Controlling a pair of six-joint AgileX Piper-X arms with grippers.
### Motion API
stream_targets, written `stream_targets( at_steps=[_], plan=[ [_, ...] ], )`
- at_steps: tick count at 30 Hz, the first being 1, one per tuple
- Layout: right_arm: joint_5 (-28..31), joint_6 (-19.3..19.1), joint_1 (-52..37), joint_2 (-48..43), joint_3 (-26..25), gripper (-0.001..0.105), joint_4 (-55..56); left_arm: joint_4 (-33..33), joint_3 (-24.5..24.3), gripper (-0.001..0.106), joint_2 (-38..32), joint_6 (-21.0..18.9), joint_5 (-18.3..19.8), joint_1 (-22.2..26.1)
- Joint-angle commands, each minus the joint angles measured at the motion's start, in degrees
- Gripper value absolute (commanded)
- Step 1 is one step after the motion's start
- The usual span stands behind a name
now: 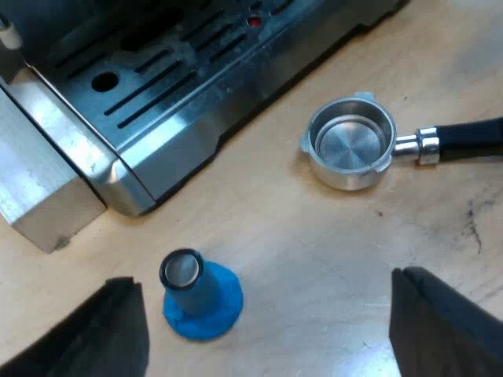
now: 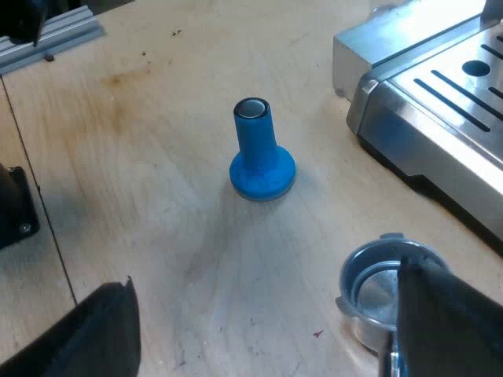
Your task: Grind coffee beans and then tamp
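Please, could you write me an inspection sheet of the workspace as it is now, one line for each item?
Surface: light wooden table, with some dark marks and specks.
Job's things: espresso machine standing on the table; metal holder lying loose, basket empty, with dark handle; blue tamper upright, apart from the holder.
Clutter: black block on the table.
Grippers: left gripper, fingers open, above the table by the tamper; right gripper, fingers open, one finger over the holder.
Cables: nothing seen.
Surroundings: grey metal rail beyond the tamper.
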Motion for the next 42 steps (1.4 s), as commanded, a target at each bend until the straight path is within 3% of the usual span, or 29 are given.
stream_targets(
  at_steps=[1, 12, 16, 18, 22, 28, 35, 42],
  plan=[
    [-0.5, -0.6, 0.1, -0.2, -0.1, 0.069, -0.9, -0.2, -0.2, 0.066, 2.2, -1.0, -1.1, -0.2],
    [-0.5, -0.6, 0.1, -0.2, -0.1, 0.069, -2.3, -4.0, -0.2, 0.066, 13.0, -3.6, -2.3, 0.1],
    [-0.5, -0.6, 0.1, -0.2, -0.1, 0.069, -2.3, -4.9, -0.2, 0.066, 16.6, -5.0, -1.7, 3.1],
    [-0.5, -0.6, 0.1, -0.2, -0.1, 0.069, -2.3, -5.7, -0.2, 0.066, 17.8, -4.9, -0.3, 5.5],
    [-0.5, -0.6, 0.1, -0.2, -0.1, 0.069, -2.3, -7.5, -0.2, 0.066, 20.8, -4.5, 7.7, 11.6],
    [-0.5, -0.6, 0.1, -0.2, -0.1, 0.069, -2.3, -9.7, -0.2, 0.066, 25.6, -4.5, 7.7, 12.1],
    [-0.5, -0.6, 0.1, -0.2, -0.1, 0.069, -2.3, -10.4, -0.2, 0.066, 31.8, -4.5, 3.2, 12.1],
    [-0.5, -0.6, 0.1, -0.2, -0.1, 0.069, -2.3, -13.8, -0.2, 0.066, 37.7, -4.5, 3.1, 12.1]
  ],
)
